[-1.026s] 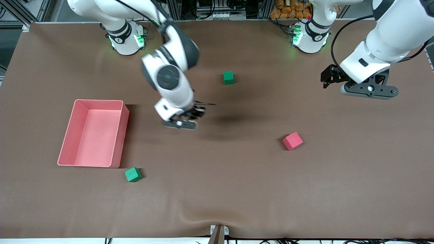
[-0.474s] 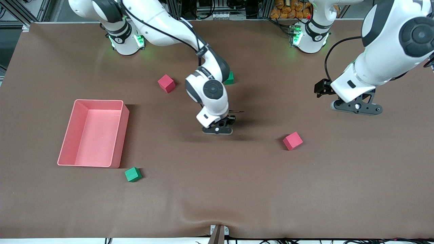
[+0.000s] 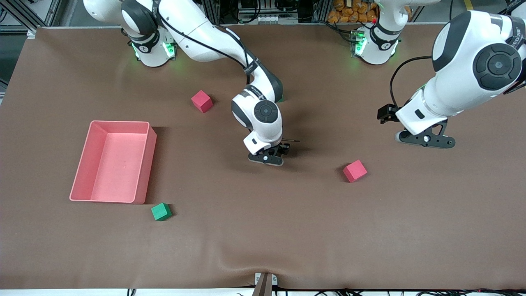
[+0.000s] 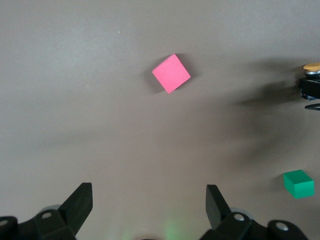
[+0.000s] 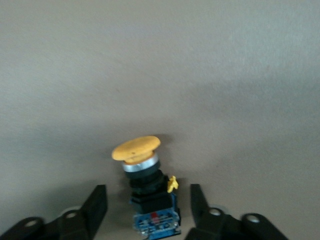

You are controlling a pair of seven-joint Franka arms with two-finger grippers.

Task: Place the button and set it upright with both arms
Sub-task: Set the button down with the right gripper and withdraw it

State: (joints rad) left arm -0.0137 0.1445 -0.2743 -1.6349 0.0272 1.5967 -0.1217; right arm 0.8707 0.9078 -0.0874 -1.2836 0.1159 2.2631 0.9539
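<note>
The button (image 5: 146, 192) is being seen in the right wrist view between the fingers of the right hand (image 5: 149, 210), which are standing apart with a gap on each side, so nothing is being clamped. The button is lying on the tabletop (image 3: 263, 230) near its middle, under the right hand (image 3: 272, 157), with its orange cap pointing away from the wrist and tilted; whether it is resting fully on its side cannot be told. From the left wrist the cap is also being caught at the frame's edge (image 4: 312, 67).

The left hand (image 3: 425, 139) is being held over the tabletop toward the left arm's end, fingers wide apart and empty, above a red cube (image 4: 171, 73).

The button is judged to be light, rigid and hard-shelled, with a smooth round cap likely to slip or roll under a pinch. A hold on the black cylindrical body just under the cap is being judged safest, with the cap itself left alone. The blue base with its terminals looks squarer, so it should serve as the standing face.
</note>
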